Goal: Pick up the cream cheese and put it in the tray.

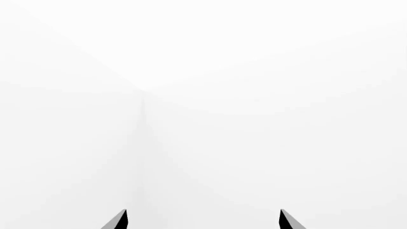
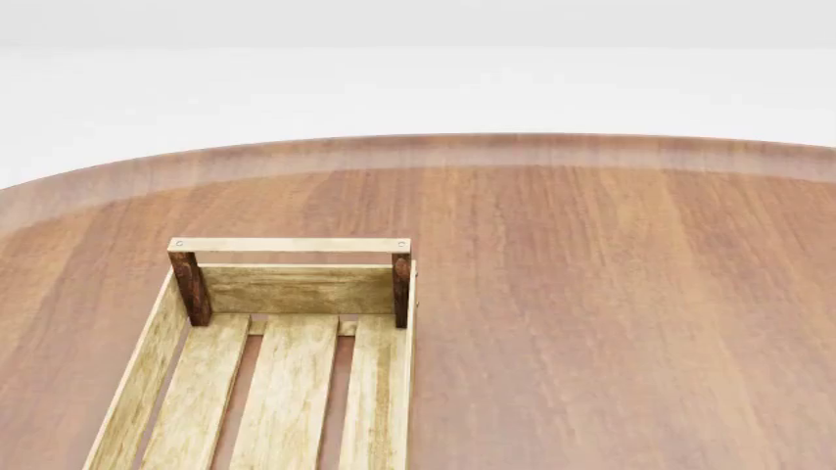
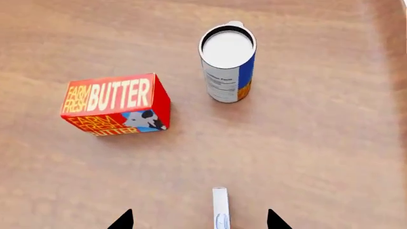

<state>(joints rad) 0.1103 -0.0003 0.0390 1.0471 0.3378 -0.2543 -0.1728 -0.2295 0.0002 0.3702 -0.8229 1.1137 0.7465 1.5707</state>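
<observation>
Over the wooden table [image 3: 318, 157], the right gripper [image 3: 199, 220] hangs with its 2 dark fingertips spread apart, nothing between them touching either tip. Directly below the gap sits the cream cheese [image 3: 220, 207], showing only as a thin white sliver with a hint of blue at the picture's edge; its long axis runs straight away from the wrist camera, across the line between the jaws rather than along it. It looks to be standing on a narrow edge, though too little shows to be sure.

Farther out on the table stand the red Farm Fresh butter box [image 3: 116, 104] and the blue-and-white can [image 3: 228, 62], well apart from each other and from the cream cheese.

My read: this is the approach for the pick. The next move calls for a straight descent, centred, then a close across the thin faces.

The left gripper [image 1: 203, 220] is also spread, facing blank white space. From the head view, the slatted wooden tray [image 2: 290, 246] lies empty as far as shown, waiting for the drop.
</observation>
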